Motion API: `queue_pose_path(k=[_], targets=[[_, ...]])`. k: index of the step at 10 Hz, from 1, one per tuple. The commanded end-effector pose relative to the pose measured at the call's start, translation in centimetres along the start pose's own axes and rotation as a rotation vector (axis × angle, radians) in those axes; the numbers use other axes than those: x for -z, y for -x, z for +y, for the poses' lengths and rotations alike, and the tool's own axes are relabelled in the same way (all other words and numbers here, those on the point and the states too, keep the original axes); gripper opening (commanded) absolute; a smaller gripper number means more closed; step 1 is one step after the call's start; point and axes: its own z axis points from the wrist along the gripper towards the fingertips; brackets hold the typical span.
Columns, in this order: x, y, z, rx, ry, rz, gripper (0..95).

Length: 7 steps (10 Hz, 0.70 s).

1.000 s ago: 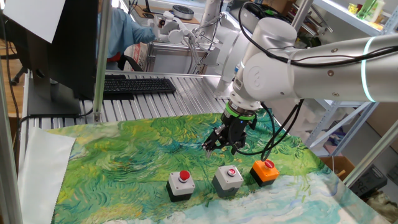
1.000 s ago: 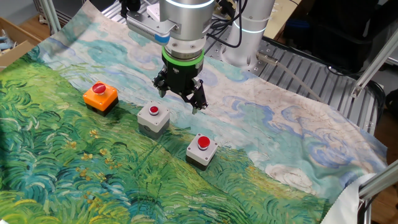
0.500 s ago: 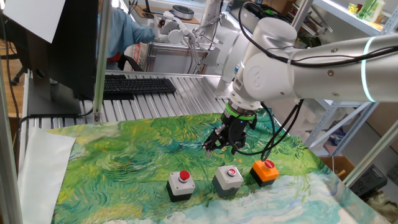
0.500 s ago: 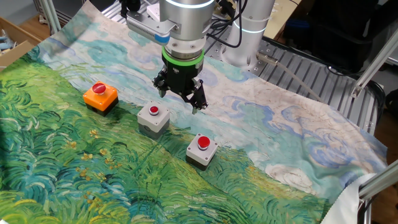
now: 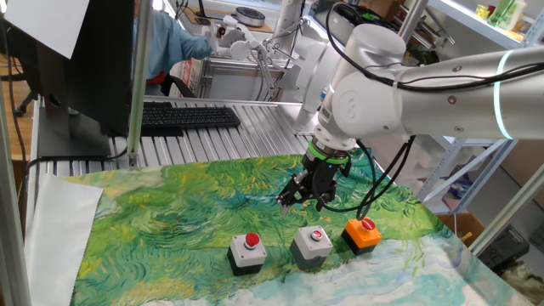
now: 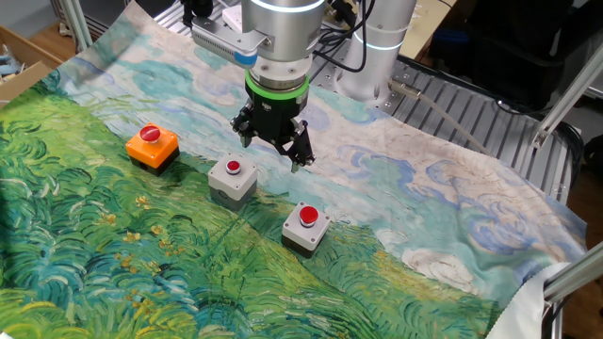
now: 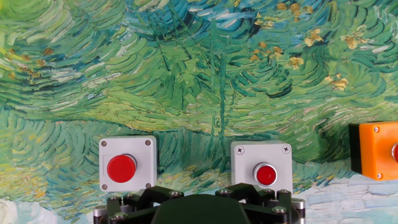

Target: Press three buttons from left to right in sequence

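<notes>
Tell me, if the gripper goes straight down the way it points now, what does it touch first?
Probably the painted cloth, not a button. The gripper hangs above the cloth between the two grey buttons, and the hand view shows cloth ahead of it. Depth is unclear, so this is a judgement.

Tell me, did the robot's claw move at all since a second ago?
No. In both fixed views the gripper hangs at the same spot above the painted cloth, between the two grey buttons, as it did a second ago.
</notes>
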Motion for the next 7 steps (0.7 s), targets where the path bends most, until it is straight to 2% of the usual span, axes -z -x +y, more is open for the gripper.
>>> queue_pose_path(k=[1, 7], targets=[[0.0, 0.0, 0.0, -0.112, -0.008, -0.005, 0.0], [-0.01, -0.01, 0.0, -0.113, 0.004, -0.004, 0.0]])
